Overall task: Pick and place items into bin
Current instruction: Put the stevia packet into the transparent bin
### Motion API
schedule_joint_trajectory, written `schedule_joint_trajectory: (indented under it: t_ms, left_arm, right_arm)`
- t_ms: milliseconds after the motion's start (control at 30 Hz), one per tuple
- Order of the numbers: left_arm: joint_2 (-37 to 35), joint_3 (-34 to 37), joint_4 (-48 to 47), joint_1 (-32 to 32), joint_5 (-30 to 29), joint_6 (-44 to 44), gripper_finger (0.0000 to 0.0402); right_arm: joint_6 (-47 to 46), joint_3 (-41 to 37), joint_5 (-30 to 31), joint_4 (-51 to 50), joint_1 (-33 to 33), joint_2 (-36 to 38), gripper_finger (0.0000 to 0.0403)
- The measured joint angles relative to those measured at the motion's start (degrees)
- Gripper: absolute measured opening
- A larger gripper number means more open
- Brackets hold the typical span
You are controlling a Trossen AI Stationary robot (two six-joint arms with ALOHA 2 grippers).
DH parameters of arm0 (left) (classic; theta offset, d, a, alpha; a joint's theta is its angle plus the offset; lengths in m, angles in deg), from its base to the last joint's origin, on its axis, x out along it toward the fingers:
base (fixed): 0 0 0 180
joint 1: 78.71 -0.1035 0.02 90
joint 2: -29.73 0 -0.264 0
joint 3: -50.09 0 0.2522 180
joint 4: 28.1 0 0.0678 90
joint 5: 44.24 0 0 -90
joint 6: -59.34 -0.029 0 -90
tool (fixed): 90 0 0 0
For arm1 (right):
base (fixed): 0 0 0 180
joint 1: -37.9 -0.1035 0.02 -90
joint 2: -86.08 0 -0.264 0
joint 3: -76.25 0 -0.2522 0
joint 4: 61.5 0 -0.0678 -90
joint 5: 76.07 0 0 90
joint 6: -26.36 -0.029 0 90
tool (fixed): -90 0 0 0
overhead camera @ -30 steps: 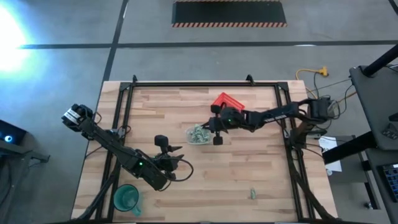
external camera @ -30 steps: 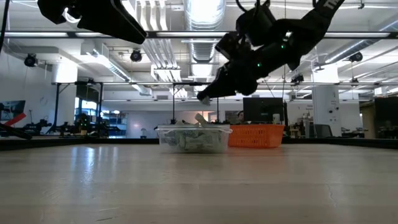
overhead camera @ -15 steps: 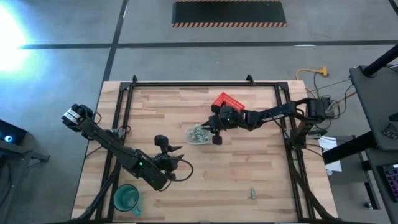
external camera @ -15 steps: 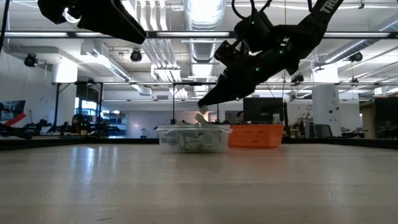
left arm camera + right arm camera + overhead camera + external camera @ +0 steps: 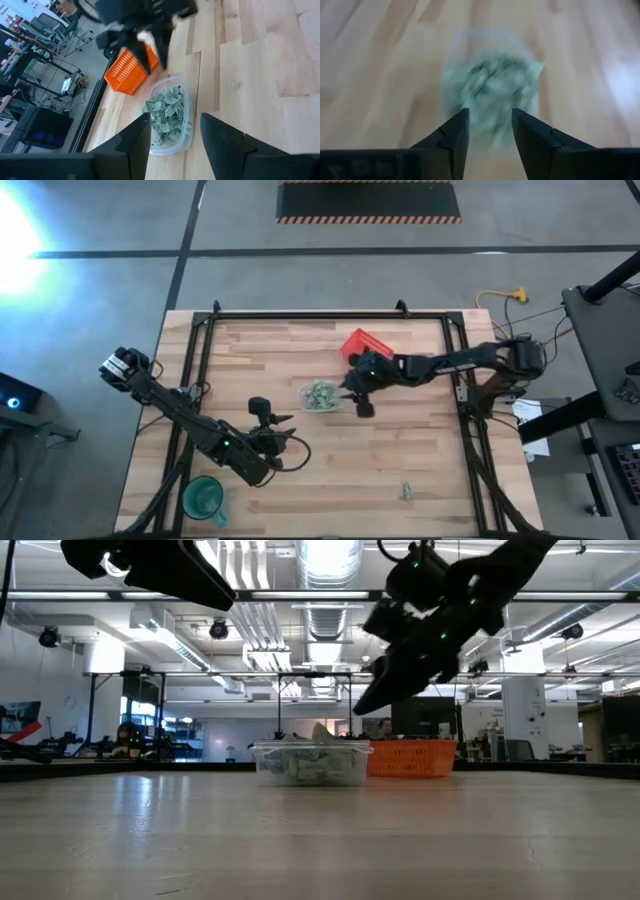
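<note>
The bin (image 5: 320, 395), a small clear container, stands mid-table on its base. It holds several pale green and white items (image 5: 165, 112), blurred in the right wrist view (image 5: 492, 85). One more item (image 5: 407, 491) lies near the table's front right. My right gripper (image 5: 356, 396) hangs just to the right of the bin, above the table (image 5: 366, 704). It is open, with nothing between its fingers (image 5: 490, 112). My left gripper (image 5: 275, 427) waits open at the near left, pointing at the bin (image 5: 175, 120).
A red mesh basket (image 5: 365, 343) stands just behind the bin, by my right arm. A green cup (image 5: 203, 498) sits at the near left corner. Bare wood lies between the bin and the front edge.
My right gripper has drawn back from above the bin toward the table's right edge. It has tipped to a steeper slant, and its fingers have opened. The bin has stayed where it was.
</note>
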Motion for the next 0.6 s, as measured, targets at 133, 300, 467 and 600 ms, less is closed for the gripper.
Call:
schedule_joint_trajectory:
  t_ms: [133, 300, 467, 600]
  left_arm:
    - [0.00, 0.00, 0.02, 0.00, 0.01, 0.01, 0.0155]
    - [0.00, -0.02, 0.13, -0.01, 0.00, 0.11, 0.0155]
    - [0.00, 0.00, 0.27, 0.01, 0.00, 0.23, 0.0155]
    - [0.00, -0.02, 0.33, -0.01, 0.02, 0.26, 0.0155]
  right_arm:
    - [-2.35, 0.00, -0.04, -11.77, -2.75, 6.45, 0.0132]
    - [-6.67, 0.00, 0.05, -23.51, -8.77, 13.26, 0.0122]
    - [-14.55, -0.49, 0.60, -31.35, -16.21, 16.77, 0.0114]
    - [-21.88, -2.32, 0.58, -33.64, -23.09, 17.58, 0.0109]
